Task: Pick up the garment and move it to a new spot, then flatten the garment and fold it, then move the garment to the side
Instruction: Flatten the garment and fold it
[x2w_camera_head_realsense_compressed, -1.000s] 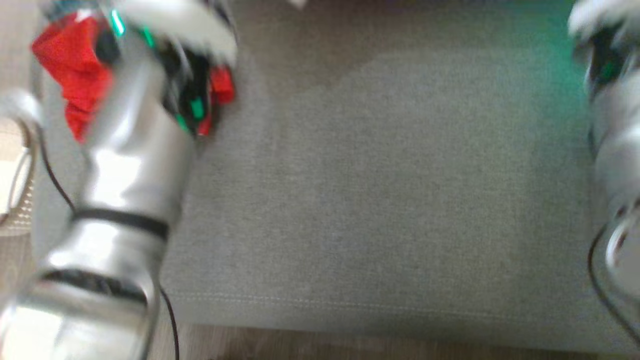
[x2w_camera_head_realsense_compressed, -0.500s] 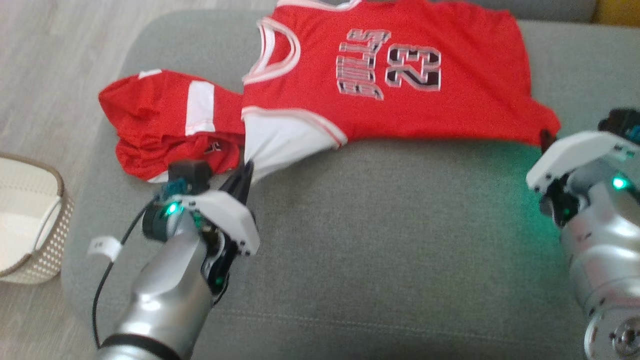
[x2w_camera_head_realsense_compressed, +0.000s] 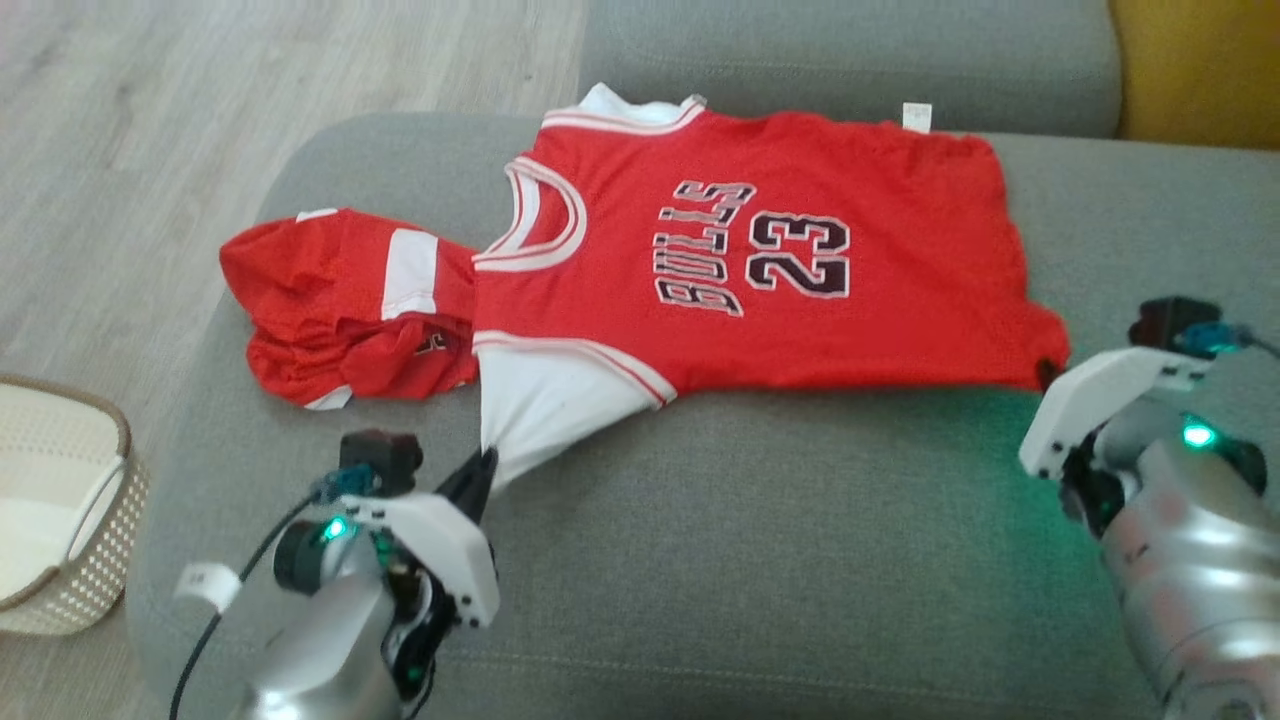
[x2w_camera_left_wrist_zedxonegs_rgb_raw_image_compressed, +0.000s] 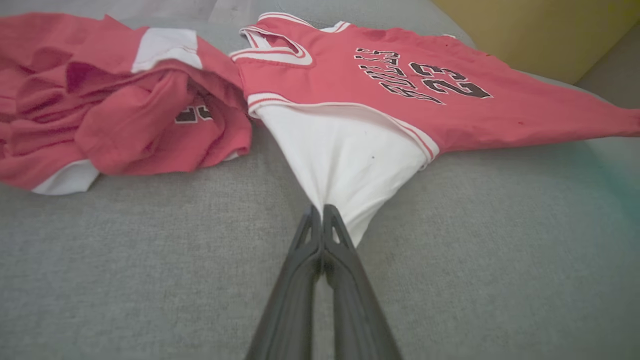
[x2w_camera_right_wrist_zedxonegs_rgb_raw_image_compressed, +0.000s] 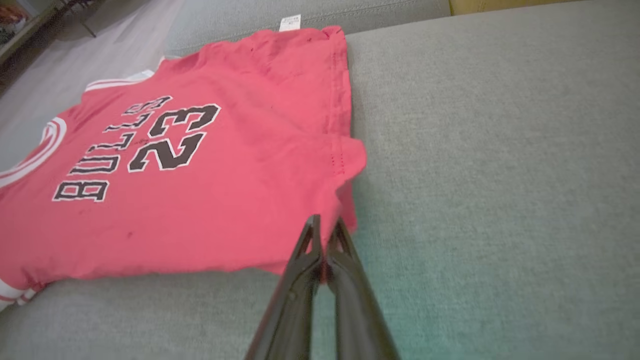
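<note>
The garment is a red "BULLS 23" jersey with white sleeves, spread front up on the grey sofa cushion. My left gripper is shut on the tip of its near white sleeve, which is drawn to a point between the fingers. My right gripper is shut on the near corner of the hem; the red cloth bunches at the fingertips. The jersey is stretched between the two grips.
A second red piece with white bands lies crumpled against the jersey's collar side, also in the left wrist view. A white woven basket stands on the wood floor to the left. A yellow cushion sits at the back right.
The head camera has swung from a blurred view of bare cushion to the whole jersey, which now sits lower in the picture. Both grippers stay shut on the same sleeve and hem corner.
</note>
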